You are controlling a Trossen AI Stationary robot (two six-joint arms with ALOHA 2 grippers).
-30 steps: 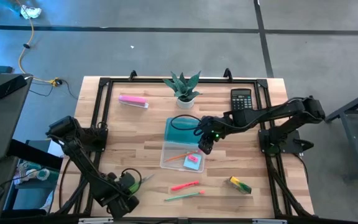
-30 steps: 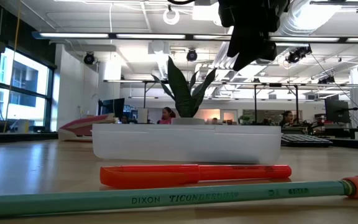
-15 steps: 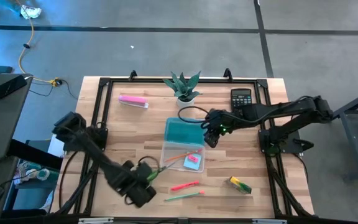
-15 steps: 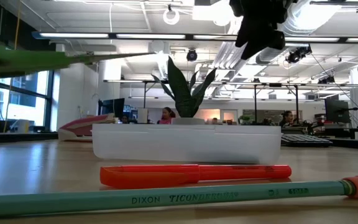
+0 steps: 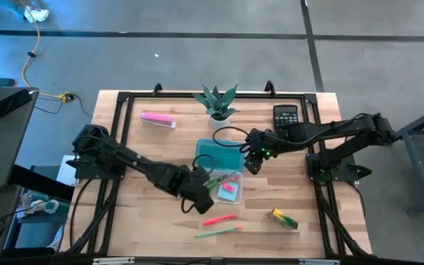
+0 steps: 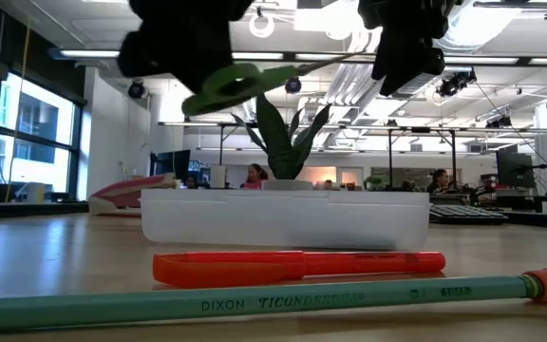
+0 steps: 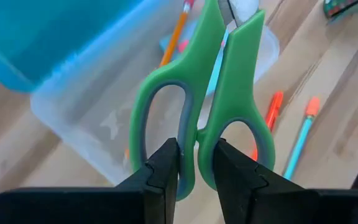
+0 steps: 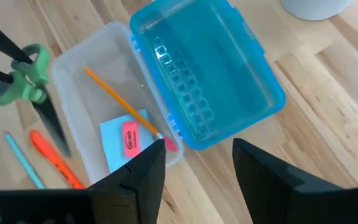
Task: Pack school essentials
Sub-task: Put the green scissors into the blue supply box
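Note:
My left gripper hovers at the near-left side of the clear box, shut on the green-handled scissors. In the box lie the orange pencil, the light-blue note pad and, on the pad, the pink eraser. The box's blue lid lies open on its far side. My right gripper hangs open above the box's right edge. The pink-red pen, green pencil and yellow-green block lie flat on the table, nearer than the box. My left gripper pinches the scissors between its two fingers, across the inner sides of the two green handle loops where they meet. The scissors are lifted clear and nearly level. Their shut blades point away from the fingers, over the box.
A potted plant, a black calculator and a long pale-pink bar stand along the table's far side. Bare wood shows on the table's left half and at its right edge.
My left gripper has swung from the table's near-left corner toward the box, rising and carrying the scissors, which now hang over the box's near-left side. My right gripper has drawn back a little from over the box toward the far right.

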